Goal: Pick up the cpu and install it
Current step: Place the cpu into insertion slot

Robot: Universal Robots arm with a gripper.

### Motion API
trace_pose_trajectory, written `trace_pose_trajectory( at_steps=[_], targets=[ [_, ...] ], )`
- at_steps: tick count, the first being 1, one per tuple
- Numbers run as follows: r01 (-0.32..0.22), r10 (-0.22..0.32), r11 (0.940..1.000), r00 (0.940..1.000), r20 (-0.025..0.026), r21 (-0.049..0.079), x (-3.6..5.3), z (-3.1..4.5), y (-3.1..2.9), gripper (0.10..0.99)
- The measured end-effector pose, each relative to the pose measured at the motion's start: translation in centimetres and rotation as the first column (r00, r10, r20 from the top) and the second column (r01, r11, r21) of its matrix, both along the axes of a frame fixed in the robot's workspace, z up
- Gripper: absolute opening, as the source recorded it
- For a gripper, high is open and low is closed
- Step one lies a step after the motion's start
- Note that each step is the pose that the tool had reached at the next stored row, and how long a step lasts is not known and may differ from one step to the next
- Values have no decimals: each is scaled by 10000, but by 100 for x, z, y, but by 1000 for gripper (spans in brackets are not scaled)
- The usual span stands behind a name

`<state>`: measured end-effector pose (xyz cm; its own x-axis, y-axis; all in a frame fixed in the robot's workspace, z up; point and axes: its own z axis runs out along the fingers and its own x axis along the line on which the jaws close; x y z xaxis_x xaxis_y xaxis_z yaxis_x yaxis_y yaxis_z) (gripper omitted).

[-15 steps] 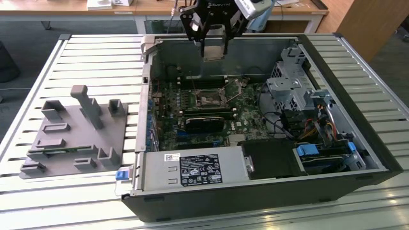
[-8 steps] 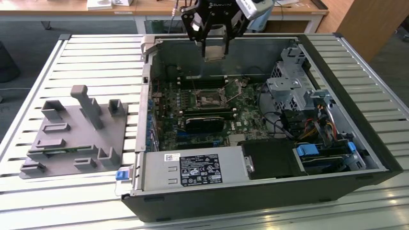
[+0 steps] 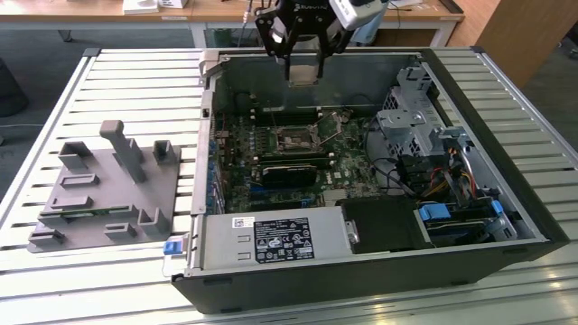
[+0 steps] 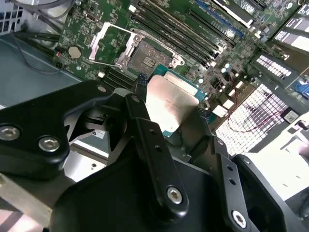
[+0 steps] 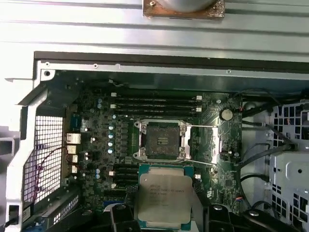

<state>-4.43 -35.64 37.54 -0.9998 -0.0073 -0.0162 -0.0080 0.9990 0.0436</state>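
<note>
Gripper [image 3: 304, 76] clamps cpu over open case

The fingers [image 4: 137, 104] are closed against two opposite edges of the cpu [image 5: 164, 198], which hangs in the air with its silvery metal top showing in both wrist views (a thin green rim frames it). In the exterior view the gripper hangs over the far part of the computer case [image 3: 361, 284], above the motherboard [image 3: 271, 159] and clear of it. The socket [image 5: 161, 140] lies bare, its metal frame swung open beside it, and the cpu is not seated there. On the exterior view's left a grey fixture tray [image 3: 99, 196] rests on the slatted table [image 3: 135, 74], well apart from the case.
</note>
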Motion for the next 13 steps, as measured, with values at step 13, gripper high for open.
trace_pose_trajectory(
  at_steps=[13],
  targets=[
    [1444, -1444, 9895, 9895, 0, 1, 0, -6, 0, 529]
  ],
)
